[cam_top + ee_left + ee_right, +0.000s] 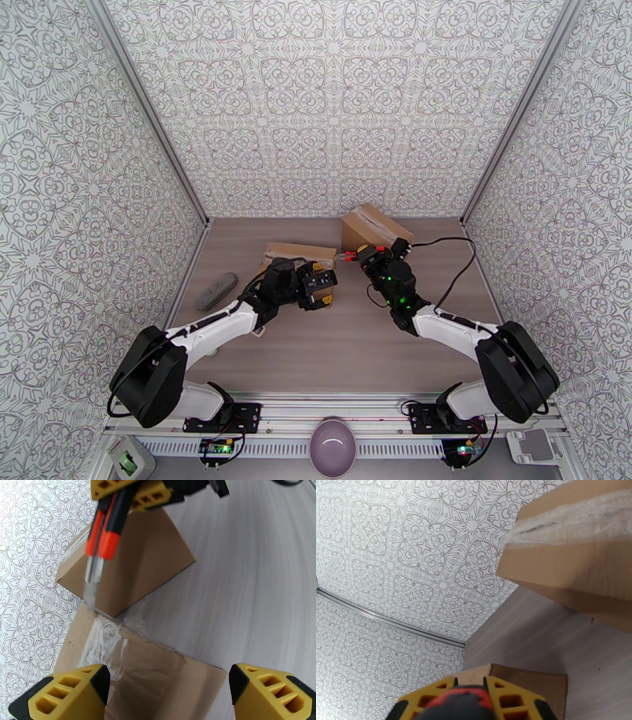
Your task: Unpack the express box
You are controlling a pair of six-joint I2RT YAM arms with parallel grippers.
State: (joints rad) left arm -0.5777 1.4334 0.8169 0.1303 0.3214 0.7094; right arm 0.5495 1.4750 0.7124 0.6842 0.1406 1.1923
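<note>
The express box (296, 254), brown cardboard with clear tape along its top seam, lies mid-table; it is also in the left wrist view (158, 677) and the right wrist view (531, 681). My left gripper (322, 286) hovers open just over the box's near right part, its yellow fingers (67, 693) spread to either side with nothing between them. My right gripper (366, 254) is shut on an orange-and-black utility knife (104, 539). The blade tip (91, 598) rests at the taped right edge of the box. The knife handle (462, 705) sits between the right fingers.
A second taped cardboard box (375, 227) stands tilted at the back, just behind the knife (134, 563) (584, 547). A grey oblong object (216, 290) lies by the left wall. Patterned walls close in three sides. A purple bowl (332, 446) sits below the near rail.
</note>
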